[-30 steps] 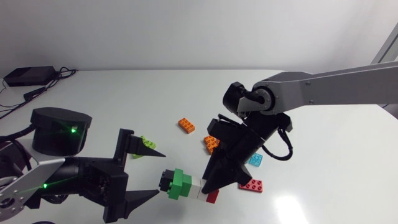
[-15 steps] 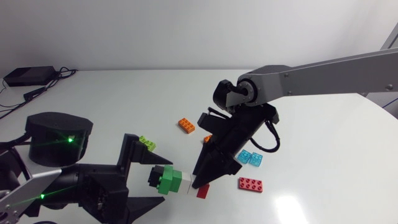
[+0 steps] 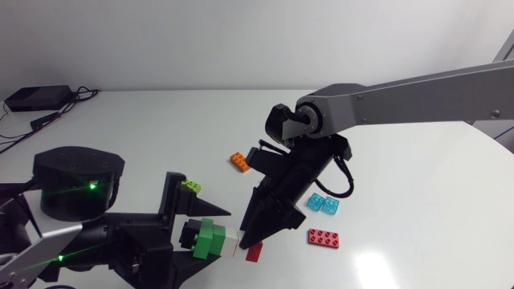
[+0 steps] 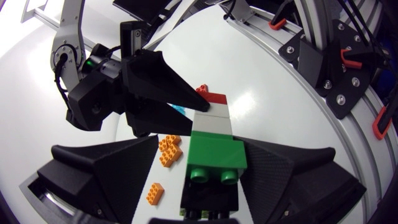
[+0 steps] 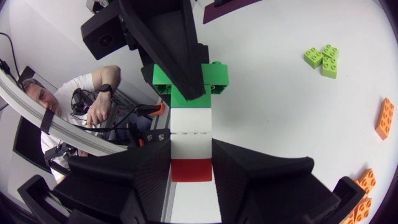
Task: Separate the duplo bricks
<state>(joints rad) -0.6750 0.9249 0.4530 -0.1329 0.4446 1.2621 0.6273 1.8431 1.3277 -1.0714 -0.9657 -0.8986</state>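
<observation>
A stack of duplo bricks (image 3: 221,240) hangs above the table's front, made of black, green, white and red pieces. My right gripper (image 3: 247,238) is shut on its white and red end (image 5: 191,149). The green brick (image 4: 214,155) and the black one (image 4: 208,199) lie between the fingers of my left gripper (image 3: 207,245). In the left wrist view, bare table still shows between one finger (image 4: 106,165) and the green brick, so that gripper is open. In the right wrist view one left finger (image 5: 177,56) overlaps the green brick (image 5: 214,78).
Loose bricks lie on the white table: lime green ones (image 3: 191,185), an orange one (image 3: 240,161), two light blue ones (image 3: 323,204) and a flat red one (image 3: 323,238). More orange bricks (image 4: 168,149) lie under the right arm. A black box with cables (image 3: 36,98) sits back left.
My right arm has carried the stack leftward, into the left gripper. The left gripper's fingers have drawn closer together around the green and black end.
</observation>
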